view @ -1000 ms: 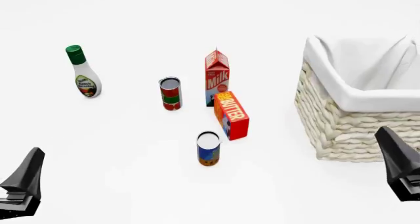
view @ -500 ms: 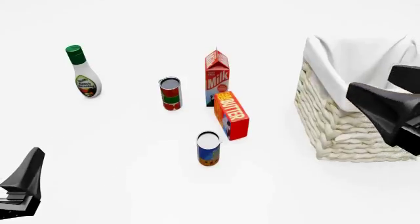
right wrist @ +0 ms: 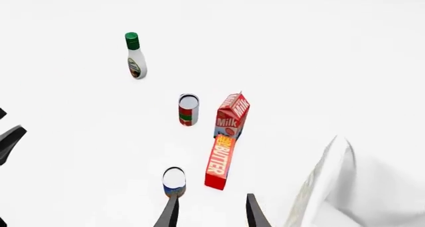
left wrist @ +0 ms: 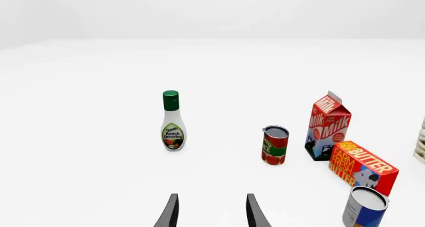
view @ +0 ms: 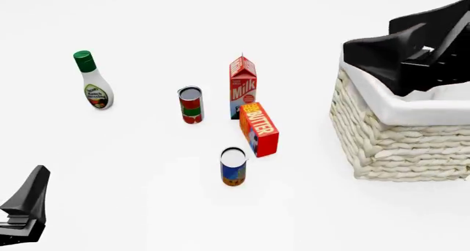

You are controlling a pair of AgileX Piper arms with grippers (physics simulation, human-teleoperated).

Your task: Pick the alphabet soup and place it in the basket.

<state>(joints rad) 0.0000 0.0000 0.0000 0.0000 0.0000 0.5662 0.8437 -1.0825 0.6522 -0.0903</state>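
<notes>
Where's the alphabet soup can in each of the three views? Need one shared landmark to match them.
Front view: alphabet soup stands low centre, nearest the camera of the group.
Left wrist view: at the frame's lower right corner, partly cut off.
Right wrist view: low in the frame, just above the tip of one finger.
Shared landmark: the butter box right beside it.

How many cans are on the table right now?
2. The alphabet soup stands nearest the arms, just in front of the butter box. The red-and-green can stands farther back, left of the milk carton. Neither is hidden.
</notes>
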